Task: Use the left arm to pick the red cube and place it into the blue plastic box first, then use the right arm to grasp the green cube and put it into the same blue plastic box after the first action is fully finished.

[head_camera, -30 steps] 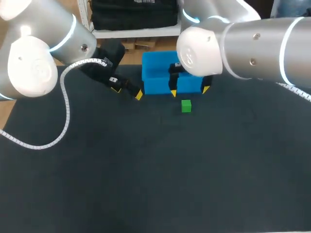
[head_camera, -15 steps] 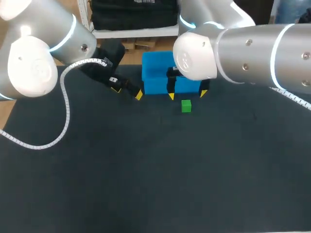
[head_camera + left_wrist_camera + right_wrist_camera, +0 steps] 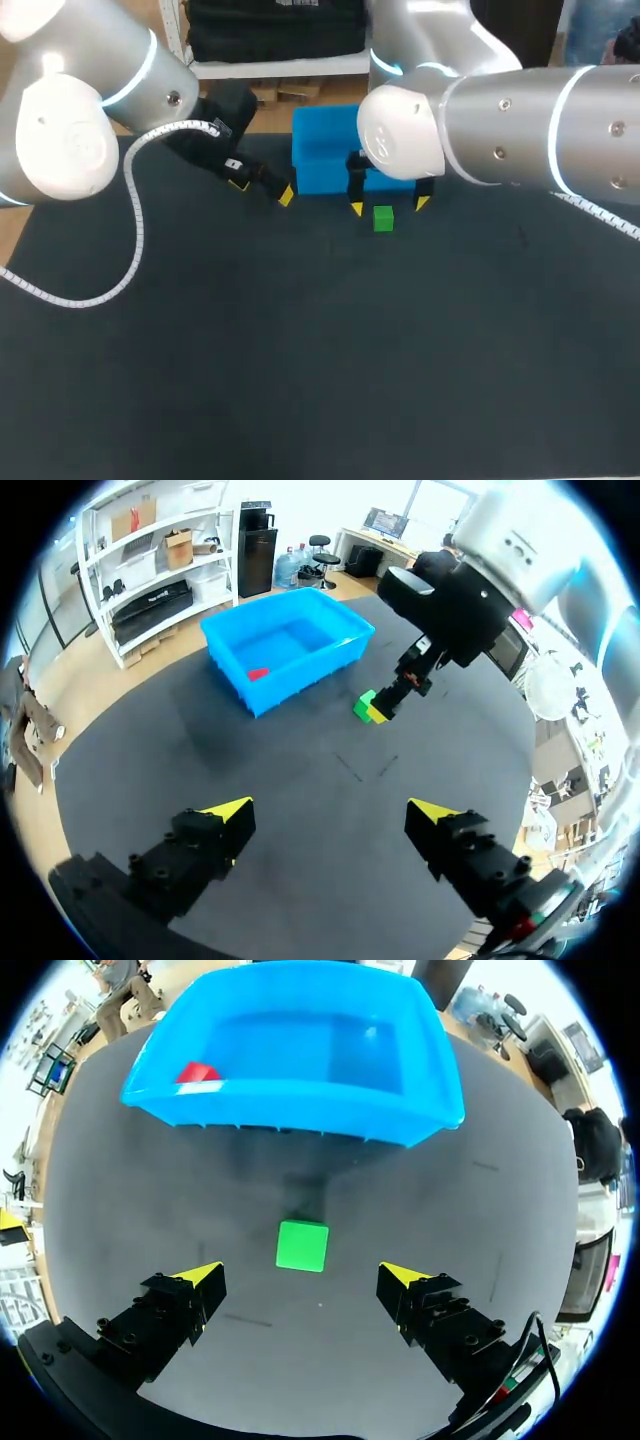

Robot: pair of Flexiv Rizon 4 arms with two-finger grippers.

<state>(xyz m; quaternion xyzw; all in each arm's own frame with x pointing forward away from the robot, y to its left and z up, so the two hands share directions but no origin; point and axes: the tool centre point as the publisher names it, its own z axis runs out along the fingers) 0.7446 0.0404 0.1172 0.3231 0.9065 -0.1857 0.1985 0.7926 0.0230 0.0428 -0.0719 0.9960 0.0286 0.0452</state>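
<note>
The left arm (image 3: 90, 110) is coming in from the left side and is hanging over the dark table (image 3: 300, 350). Its gripper (image 3: 263, 188) is held well up, just beside the left end of the box (image 3: 318, 178). In the left wrist view its fingers (image 3: 228, 812) are standing wide apart, with only bare table between them.

The box is sitting at the far middle of the table. The red cube (image 3: 197, 1073) is lying inside it, on the floor near one corner and close to the near wall.

The green cube (image 3: 383, 218) is lying on the table just in front of the box and apart from its wall.

The right arm (image 3: 520, 120) is reaching in from the right, and its gripper (image 3: 300, 1278) is hanging over the green cube. Its fingers (image 3: 400, 1277) are spread wide. The green cube is showing between them and slightly ahead of the tips, touching neither.
</note>
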